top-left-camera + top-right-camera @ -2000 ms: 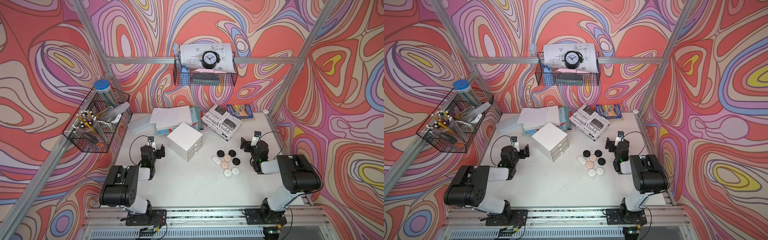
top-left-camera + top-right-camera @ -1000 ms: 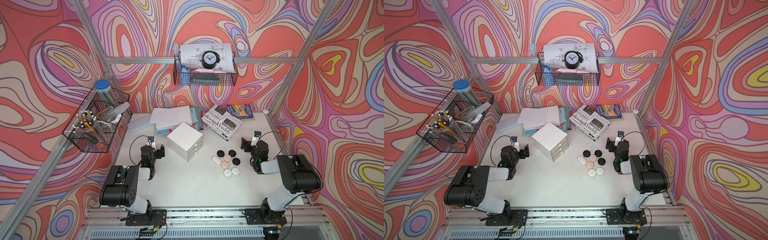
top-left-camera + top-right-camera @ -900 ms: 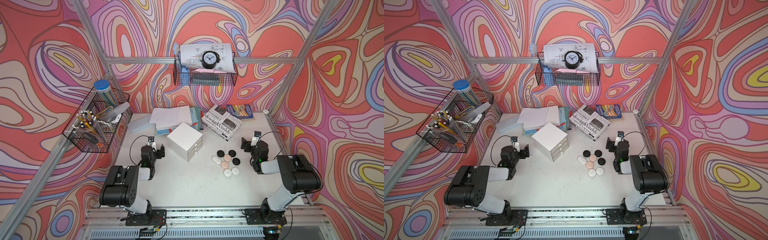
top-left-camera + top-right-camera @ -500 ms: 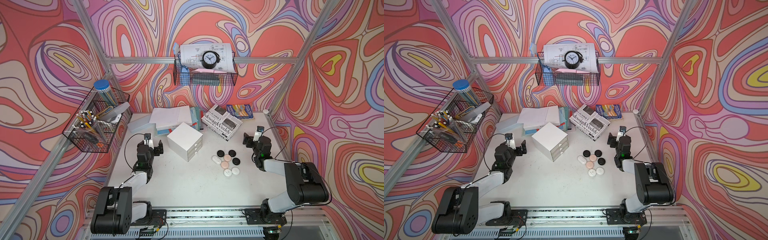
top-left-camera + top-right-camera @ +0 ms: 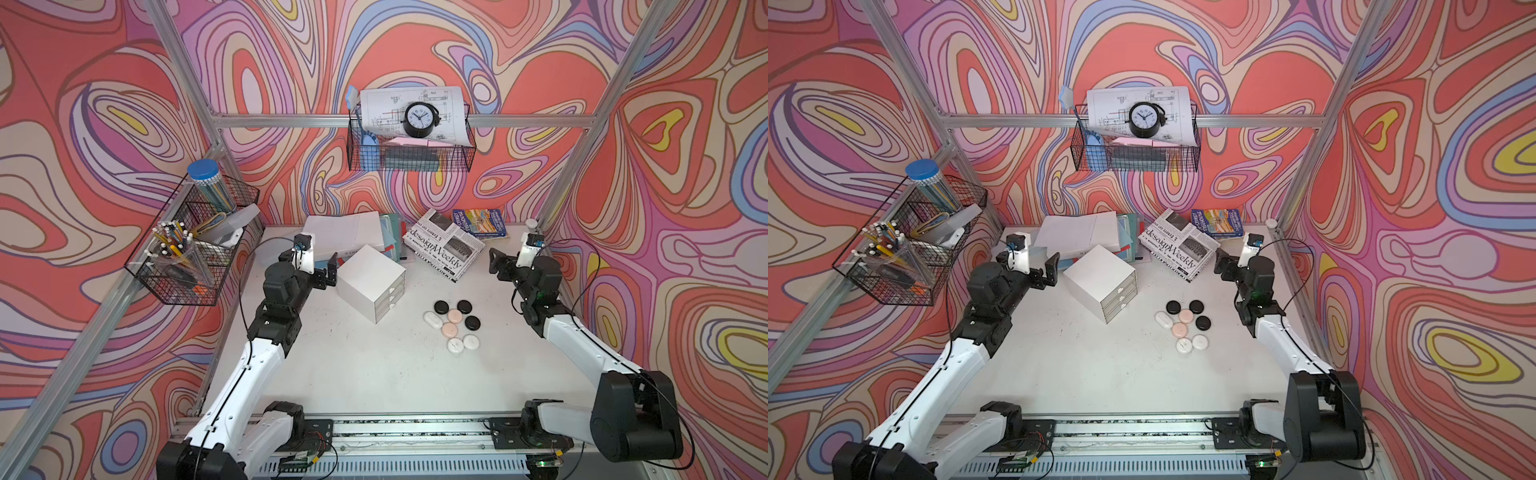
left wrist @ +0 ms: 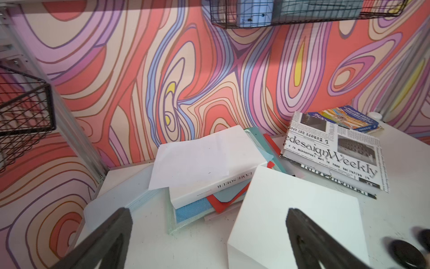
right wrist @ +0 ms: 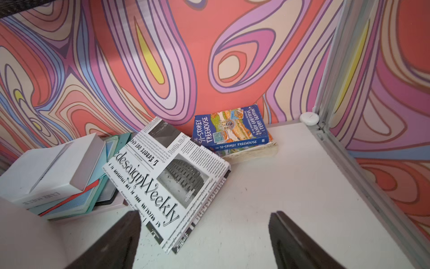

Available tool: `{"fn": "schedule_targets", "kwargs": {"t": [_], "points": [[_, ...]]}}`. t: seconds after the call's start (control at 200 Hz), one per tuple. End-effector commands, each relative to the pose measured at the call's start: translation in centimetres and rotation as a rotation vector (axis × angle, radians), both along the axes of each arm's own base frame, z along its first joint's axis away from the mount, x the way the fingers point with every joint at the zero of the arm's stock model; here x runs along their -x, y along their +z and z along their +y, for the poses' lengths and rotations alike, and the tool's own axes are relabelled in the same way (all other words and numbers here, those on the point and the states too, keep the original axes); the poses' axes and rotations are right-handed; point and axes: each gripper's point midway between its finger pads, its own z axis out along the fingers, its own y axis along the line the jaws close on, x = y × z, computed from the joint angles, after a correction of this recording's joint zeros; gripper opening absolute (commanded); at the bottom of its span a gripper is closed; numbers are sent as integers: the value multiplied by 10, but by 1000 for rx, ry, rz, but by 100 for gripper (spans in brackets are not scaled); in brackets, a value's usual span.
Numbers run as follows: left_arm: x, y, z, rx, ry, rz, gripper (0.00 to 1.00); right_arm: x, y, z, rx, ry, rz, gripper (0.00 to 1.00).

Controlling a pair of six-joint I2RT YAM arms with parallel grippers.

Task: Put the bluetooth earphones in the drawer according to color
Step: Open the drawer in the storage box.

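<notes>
Several bluetooth earphones lie in a cluster right of the table's middle in both top views: black ones (image 5: 464, 307), pink ones (image 5: 453, 316) and white ones (image 5: 455, 345). The white drawer unit (image 5: 371, 282) stands left of them with its three drawers shut. My left gripper (image 5: 309, 264) hovers open just left of the unit, holding nothing. In the left wrist view its right finger overlaps the unit's top (image 6: 297, 209), and a black earphone (image 6: 404, 253) shows at the edge. My right gripper (image 5: 505, 262) is open and empty near the back right, above bare table (image 7: 256, 198).
A stack of books and papers (image 5: 345, 232), a magazine (image 5: 442, 249) and a blue book (image 5: 478, 218) line the back. A wire basket of pens (image 5: 195, 245) hangs on the left wall, and a basket with a clock (image 5: 409, 141) on the back wall.
Both arms have unfolded from their low rest, lifting and reaching toward the back of the table. Both grippers stay open. The earphones and the drawer unit have not moved.
</notes>
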Motion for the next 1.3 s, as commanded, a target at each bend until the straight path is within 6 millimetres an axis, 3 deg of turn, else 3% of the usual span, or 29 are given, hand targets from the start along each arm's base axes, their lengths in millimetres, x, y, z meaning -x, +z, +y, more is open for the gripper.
{"fn": "schedule_targets", "kwargs": {"t": [0.0, 0.2, 0.516, 0.726, 0.876, 1.292], "points": [[10, -17, -20, -30, -122, 141, 99, 10, -4, 14, -113, 60, 61, 88], [20, -2, -50, -53, -277, 193, 98, 24, 0, 40, -181, 184, 95, 88], [58, -6, -94, -70, -572, 323, 99, 46, 6, 71, -243, 333, 111, 86], [67, -29, -123, -60, -717, 436, 98, 55, 1, 100, -339, 406, 154, 86], [69, -56, -144, -176, -769, 519, 98, 57, -9, 120, -393, 429, 191, 85], [65, -81, -164, -345, -786, 593, 96, 67, -42, 169, -502, 459, 280, 80]]}}
